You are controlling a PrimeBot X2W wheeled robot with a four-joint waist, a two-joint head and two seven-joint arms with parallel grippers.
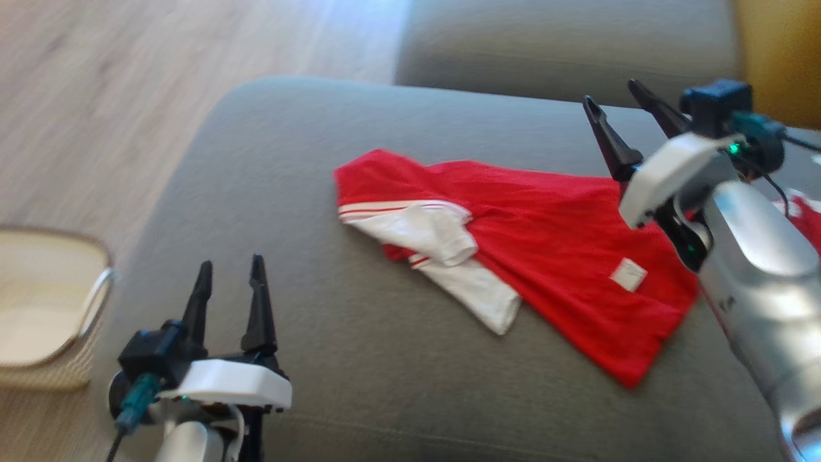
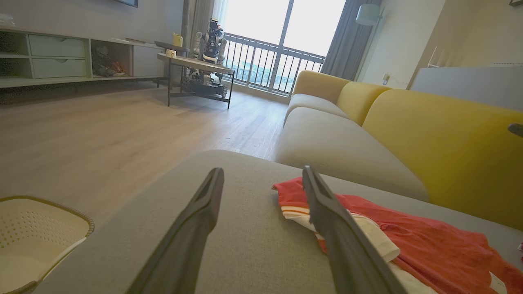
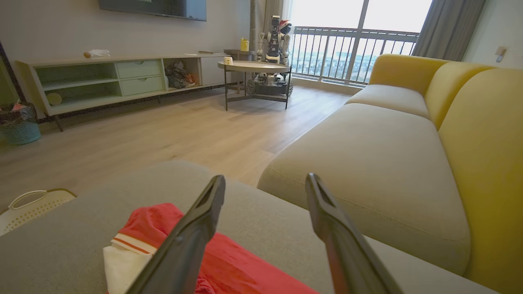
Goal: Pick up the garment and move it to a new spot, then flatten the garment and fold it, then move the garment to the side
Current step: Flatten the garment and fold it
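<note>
The garment [image 1: 545, 237] lies just under the right hand [image 1: 609, 91], on the cushion [image 1: 359, 359].

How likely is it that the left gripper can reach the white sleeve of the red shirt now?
Probably yes. The left gripper is open, and bare grey cushion lies between it and the white sleeve; nothing blocks the way.

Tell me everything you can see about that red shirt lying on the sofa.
The red shirt looks like soft knit fabric, with white parts, seemingly sleeves, trimmed in red stripes, and a small white label. It lies spread out but rumpled, not yet folded, the white parts overlapping, resting on the grey sofa cushion. The right tool hovers open near its right end, gripping nothing.
</note>
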